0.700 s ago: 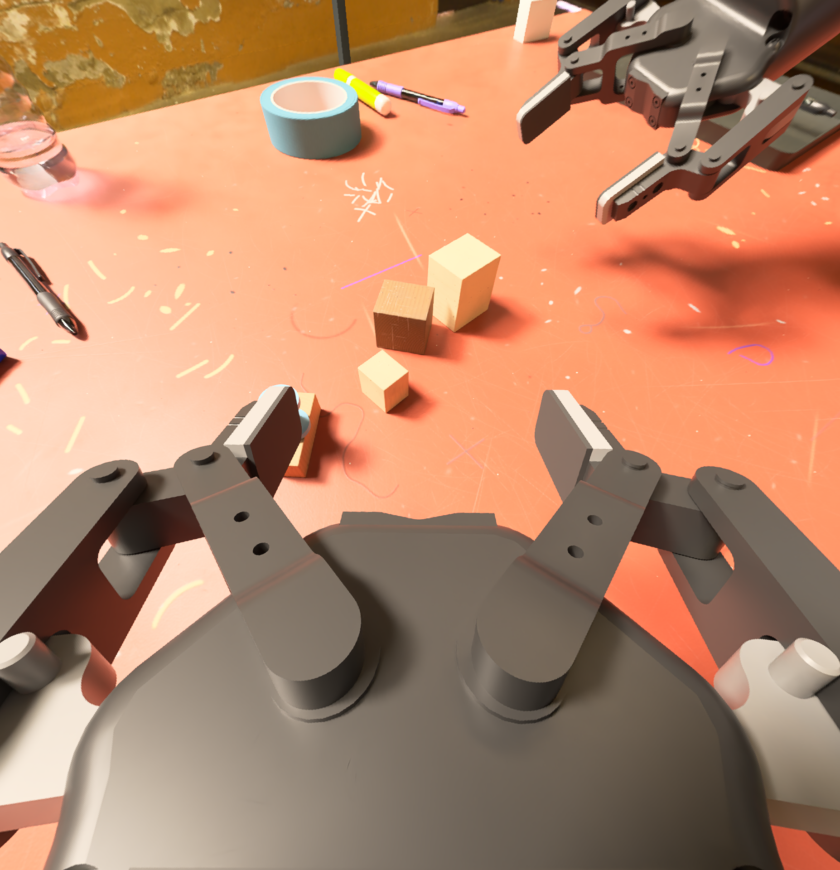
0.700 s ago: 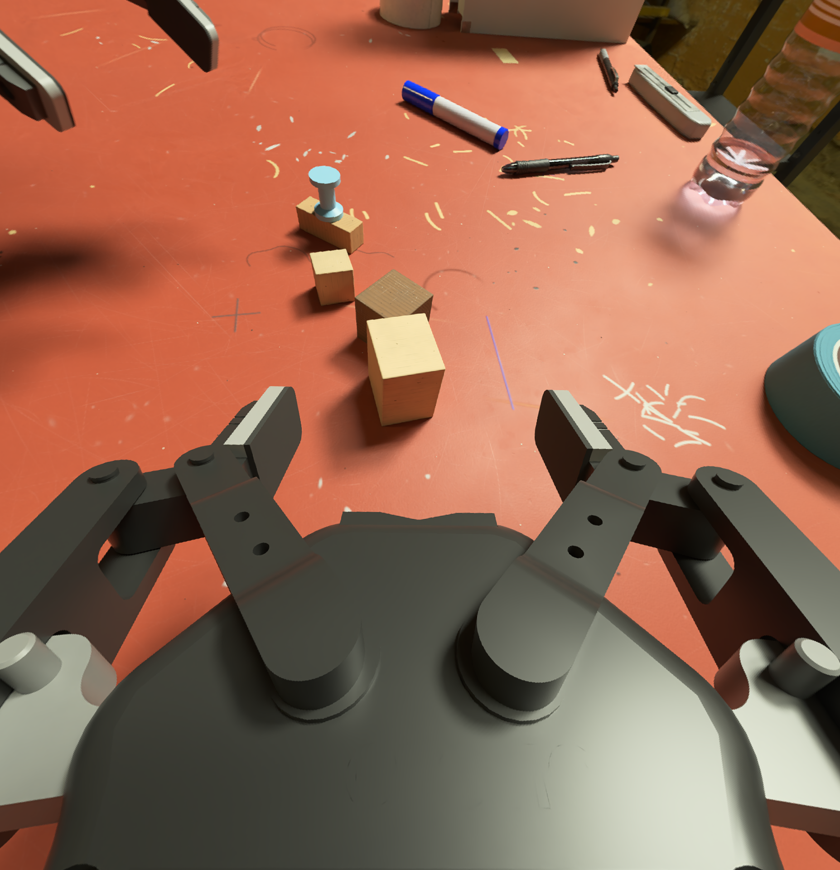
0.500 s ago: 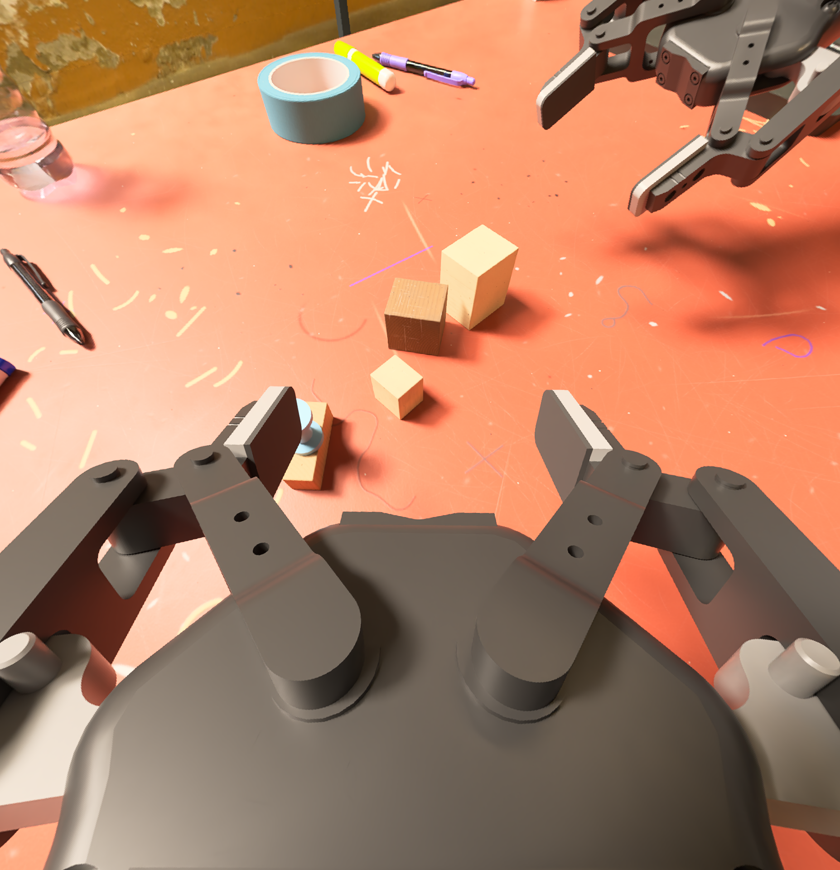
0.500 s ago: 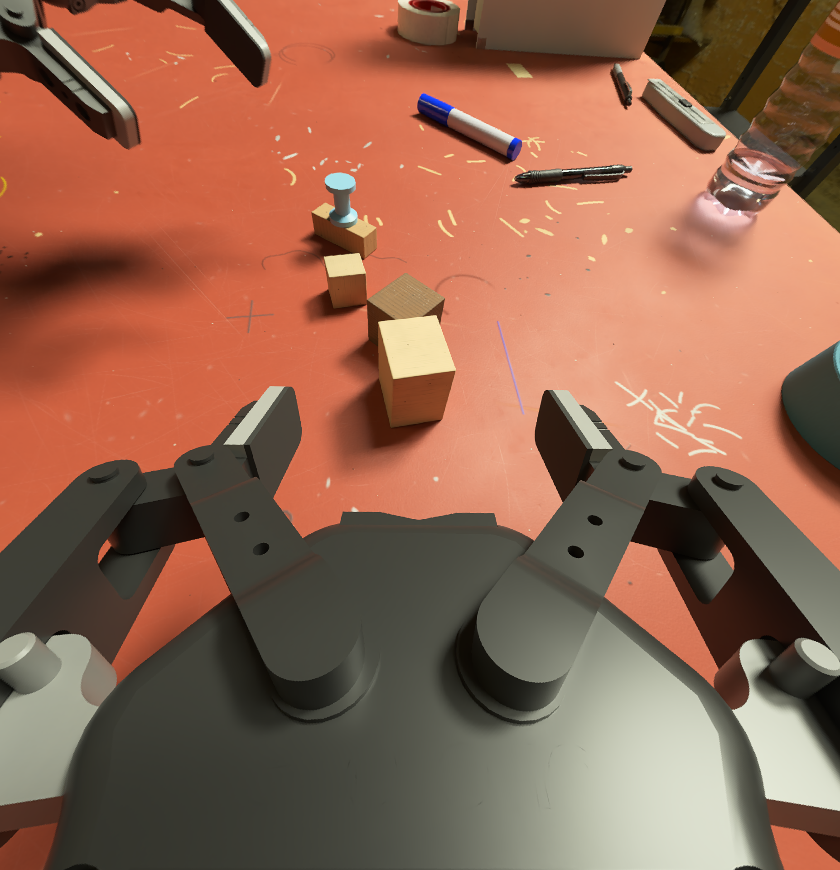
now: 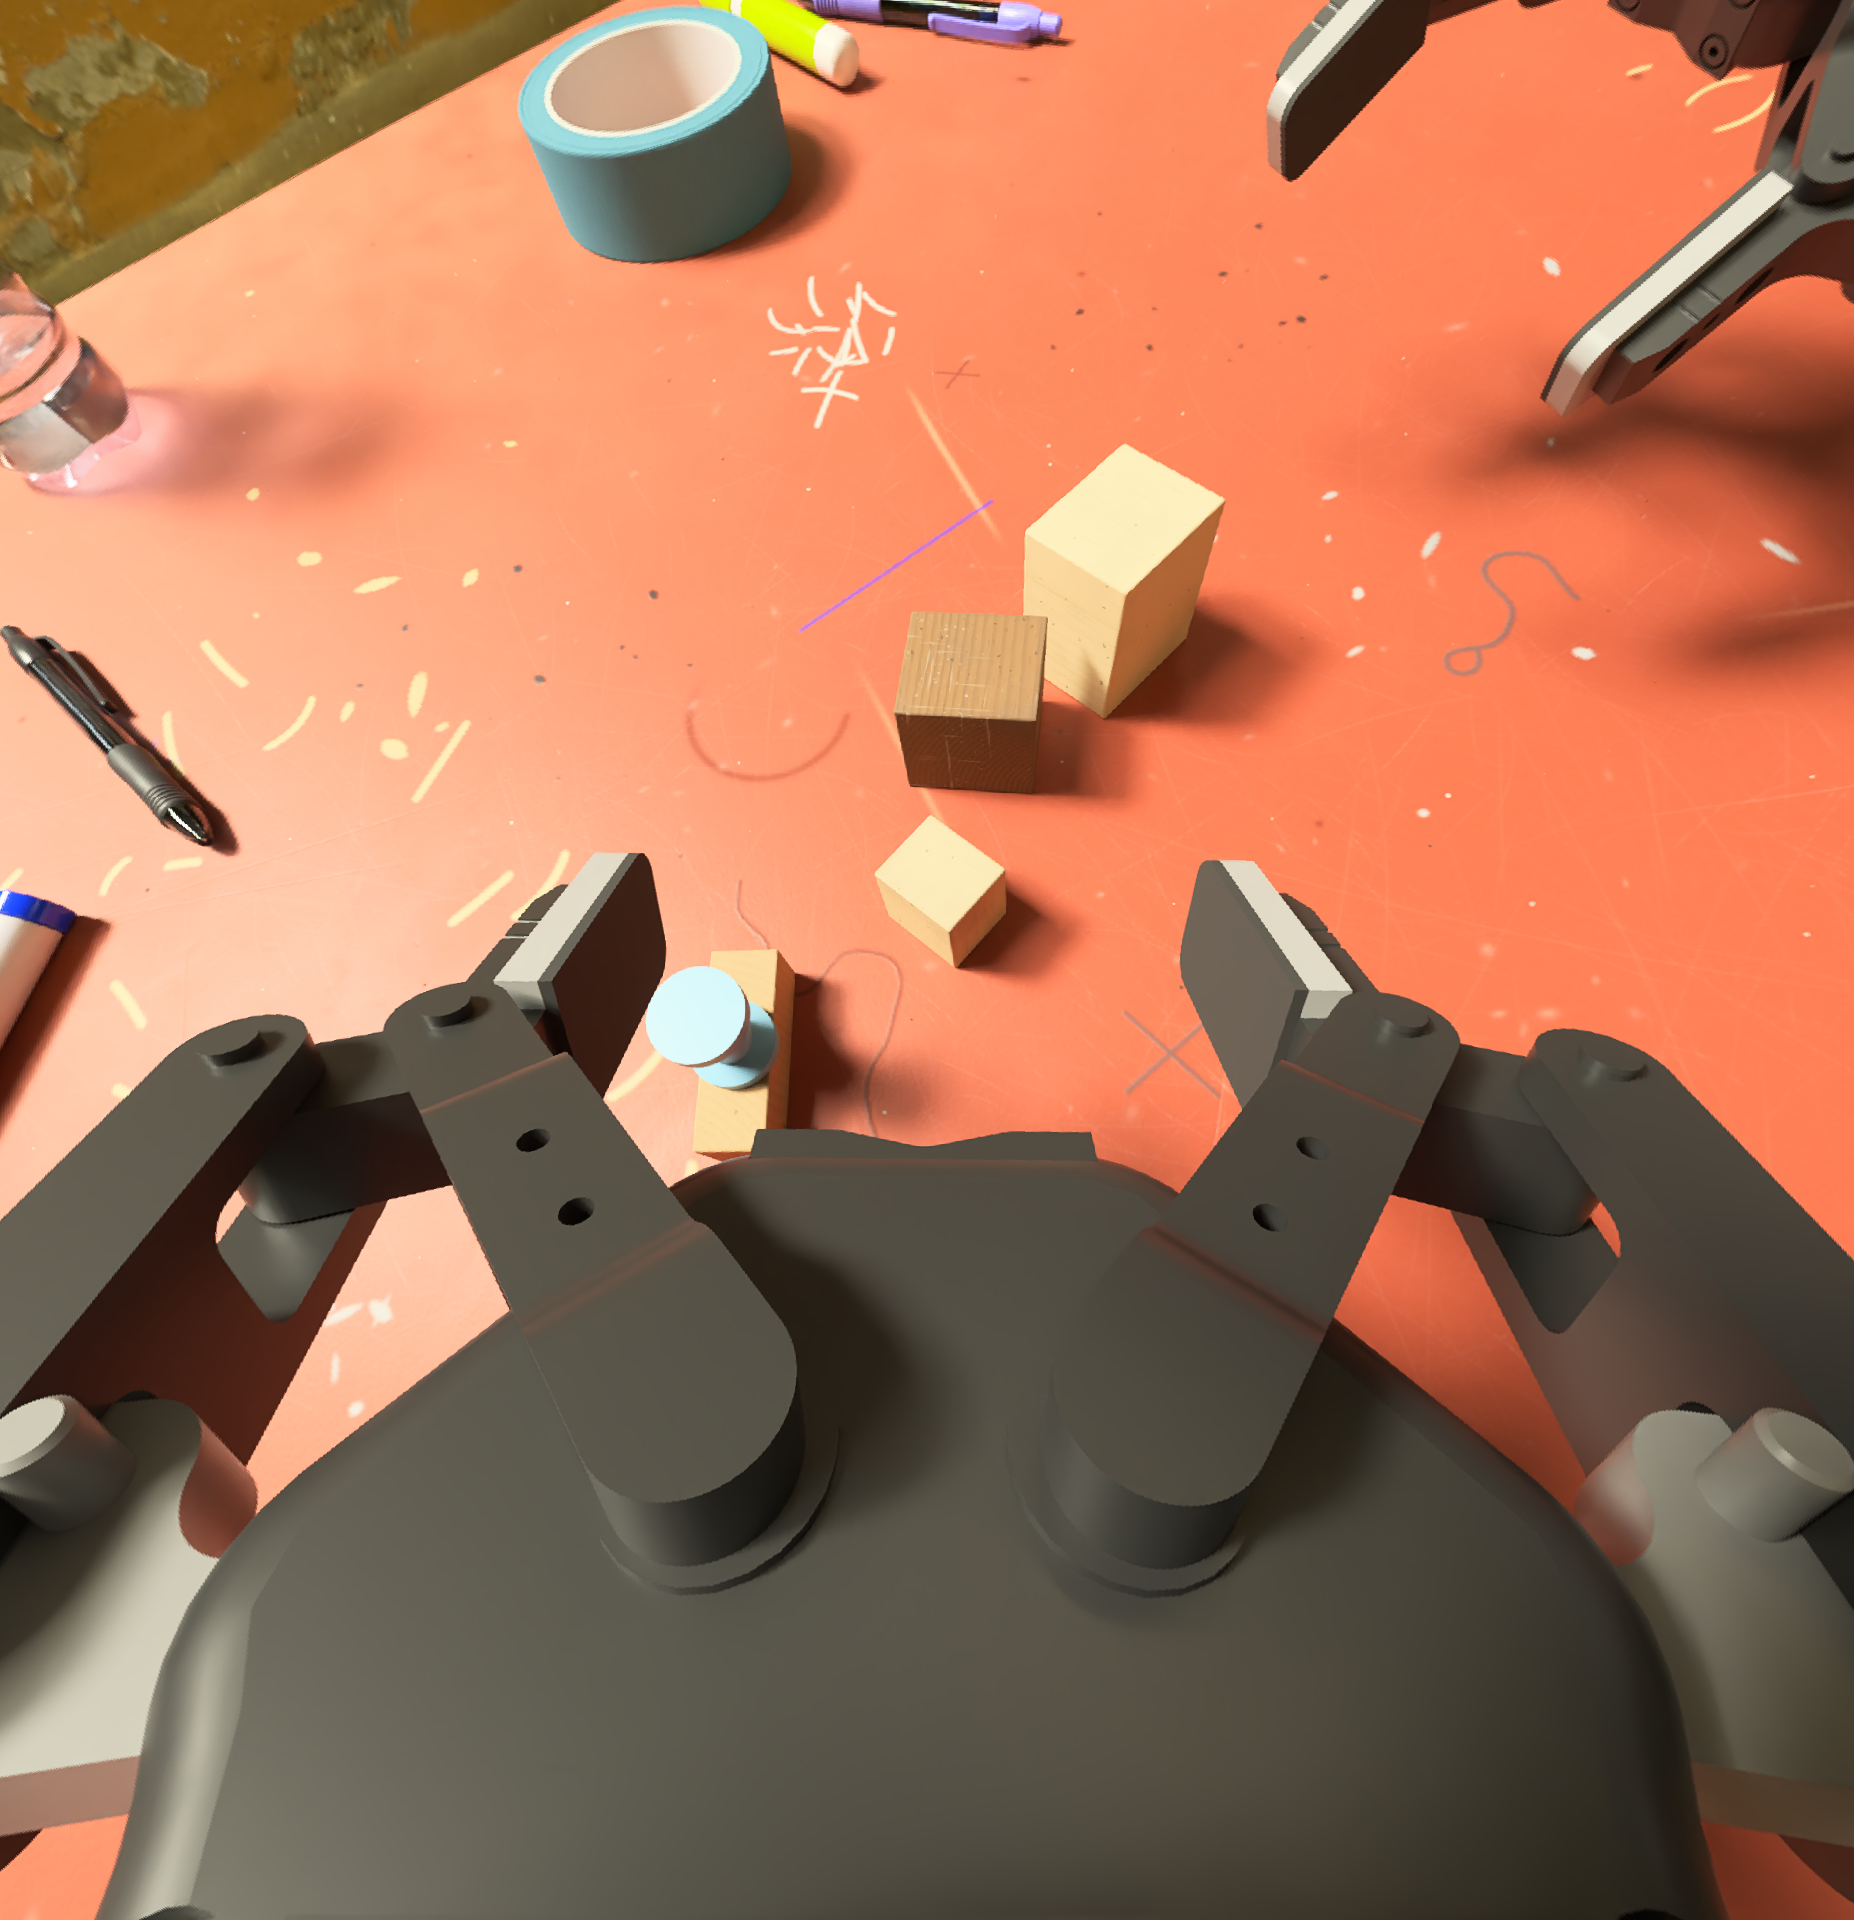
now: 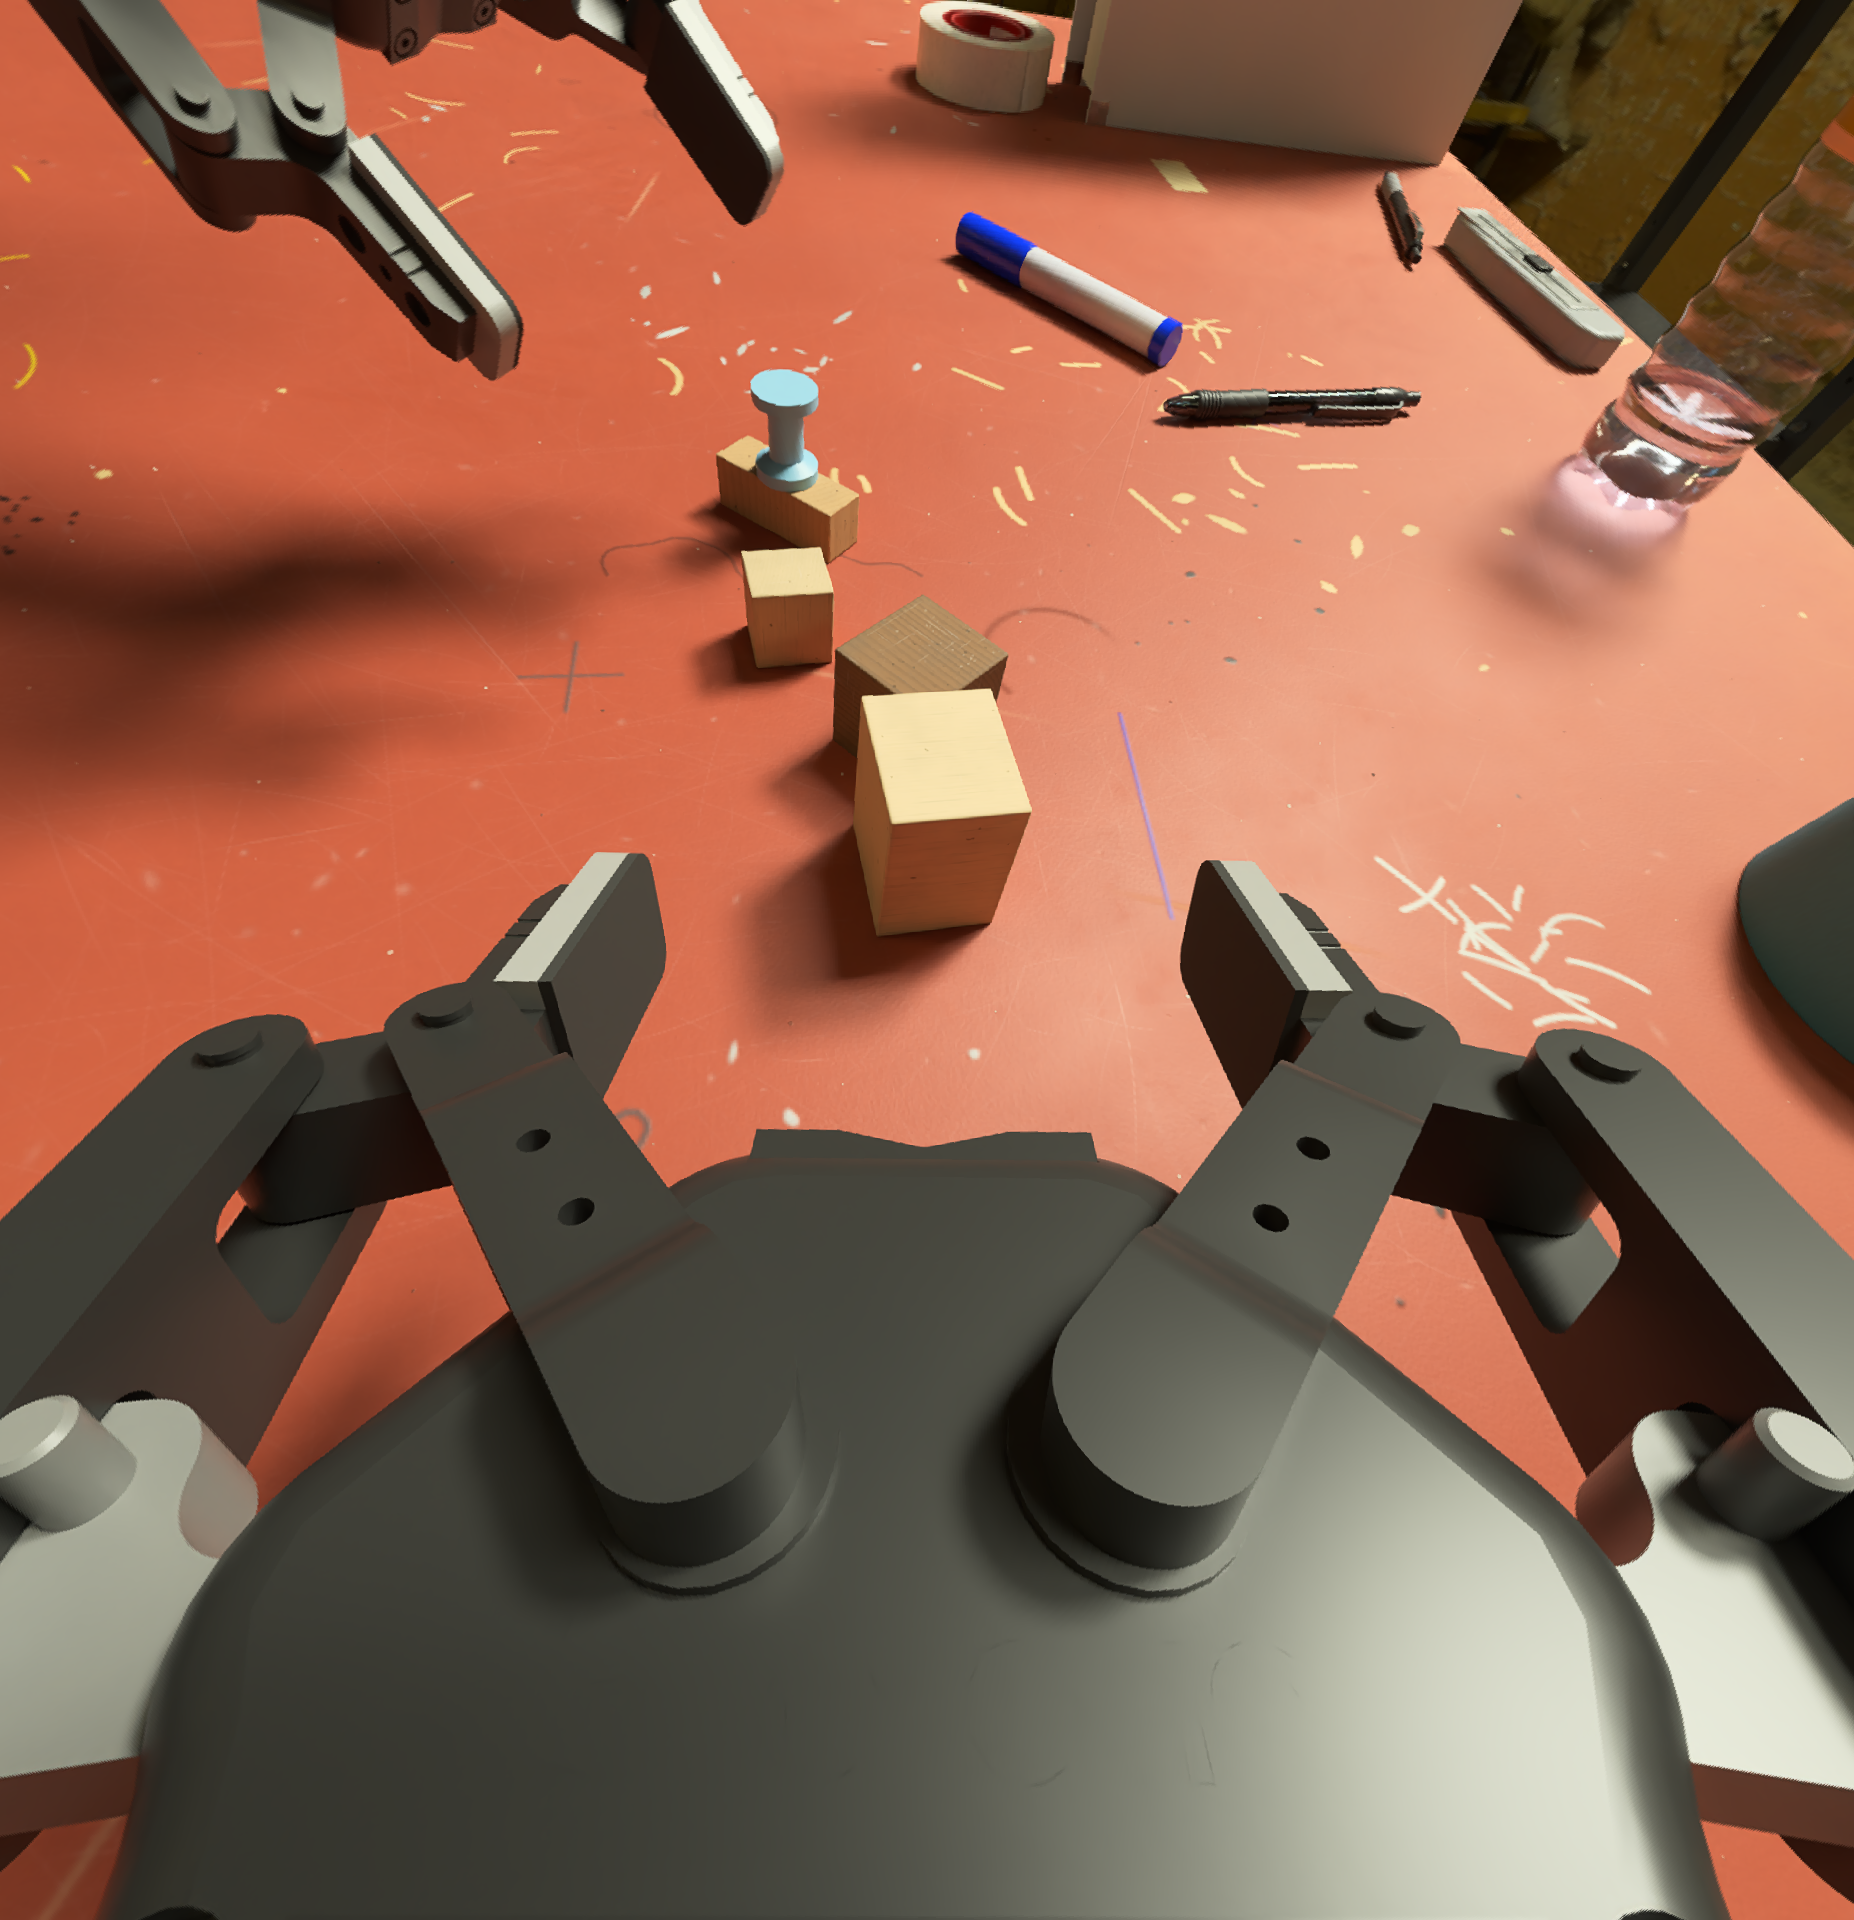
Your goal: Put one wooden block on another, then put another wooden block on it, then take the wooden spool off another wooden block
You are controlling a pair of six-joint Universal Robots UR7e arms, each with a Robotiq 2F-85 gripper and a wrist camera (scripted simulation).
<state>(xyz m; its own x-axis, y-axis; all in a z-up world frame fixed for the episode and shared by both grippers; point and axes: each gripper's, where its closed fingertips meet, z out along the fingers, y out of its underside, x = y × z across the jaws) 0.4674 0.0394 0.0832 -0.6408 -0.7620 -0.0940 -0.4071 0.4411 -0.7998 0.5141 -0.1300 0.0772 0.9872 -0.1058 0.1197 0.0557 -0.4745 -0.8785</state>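
Note:
Four wooden blocks lie in a row on the red table. A tall pale block [image 5: 1115,577] [image 6: 938,810], a dark brown cube [image 5: 970,698] [image 6: 918,646], a small pale cube [image 5: 942,888] [image 6: 788,605] and a flat tan block [image 5: 751,1049] [image 6: 788,501]. A light blue spool [image 5: 707,1027] [image 6: 786,431] stands upright on the flat block. My left gripper [image 5: 923,956] is open and empty, above the flat block and the small cube. My right gripper [image 6: 923,956] is open and empty, just short of the tall block. Each shows far off in the other's view.
A teal tape roll [image 5: 658,130], a water bottle [image 5: 29,400], a black pen [image 5: 107,732], a blue-capped marker [image 6: 1068,286], a white tape roll [image 6: 985,52], a white box [image 6: 1287,73] and a grey utility knife [image 6: 1531,286] lie around the blocks.
My left gripper has moved forward and to the left, so the spool now shows beside its left finger. My right gripper has shifted a little to one side. Both stay open.

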